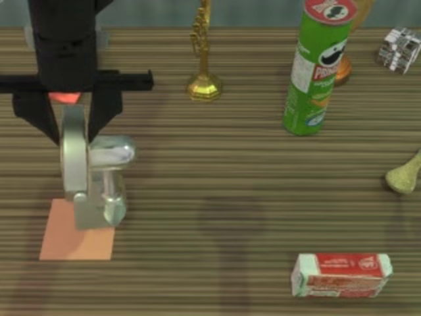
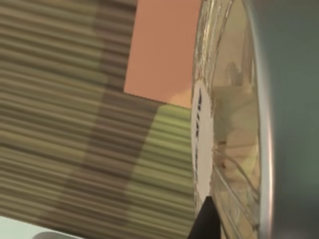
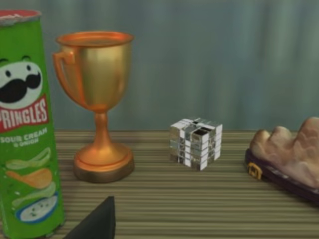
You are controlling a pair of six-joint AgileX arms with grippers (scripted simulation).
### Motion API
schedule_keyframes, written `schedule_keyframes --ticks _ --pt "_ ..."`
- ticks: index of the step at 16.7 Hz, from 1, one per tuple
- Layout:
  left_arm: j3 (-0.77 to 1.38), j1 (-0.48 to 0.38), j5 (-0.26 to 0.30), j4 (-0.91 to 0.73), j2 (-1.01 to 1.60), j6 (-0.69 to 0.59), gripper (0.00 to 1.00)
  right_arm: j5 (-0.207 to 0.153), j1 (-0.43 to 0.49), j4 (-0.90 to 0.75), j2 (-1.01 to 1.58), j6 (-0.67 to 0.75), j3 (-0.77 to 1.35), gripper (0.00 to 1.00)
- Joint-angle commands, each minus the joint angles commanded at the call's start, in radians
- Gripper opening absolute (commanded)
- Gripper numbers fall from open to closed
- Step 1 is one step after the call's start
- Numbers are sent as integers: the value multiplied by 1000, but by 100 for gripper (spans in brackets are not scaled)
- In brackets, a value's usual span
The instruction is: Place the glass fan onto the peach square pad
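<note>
Bare striped wooden table point(image 1: 217, 197) lies open right of the thin peach square pad point(image 1: 66, 240), which sits near the front left edge; the left gripper point(image 1: 71, 122) pinches the clear, silvery glass fan point(image 1: 92, 174) by its frame rim, fan over the pad's rear corner; right gripper's finger state cannot be told.

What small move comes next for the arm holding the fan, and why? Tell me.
Probably lower the fan a little more and nudge it toward the top view's left. The left gripper grips its frame, and the base overlaps only the pad's upper right corner, with most of the pad bare. Centre it before opening. The right arm is out of the top view.
</note>
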Motion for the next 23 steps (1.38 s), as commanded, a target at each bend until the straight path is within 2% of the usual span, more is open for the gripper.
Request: schedule_keyframes --ticks 3,6,9,11,15,23 --pt "-108 26 13 54 -91 -405 0 0 0 0 0 0 0 100" --pt "-220 51 37 114 -171 -744 0 0 0 0 0 0 0 100" --pt "-327 75 65 176 -239 -1007 0 0 0 0 0 0 0 100" --pt "-386 89 83 214 -276 -1136 0 0 0 0 0 0 0 100" --pt "-451 105 106 261 -318 -1267 0 0 0 0 0 0 0 100" --pt "-488 110 107 301 -313 -1276 0 0 0 0 0 0 0 100"
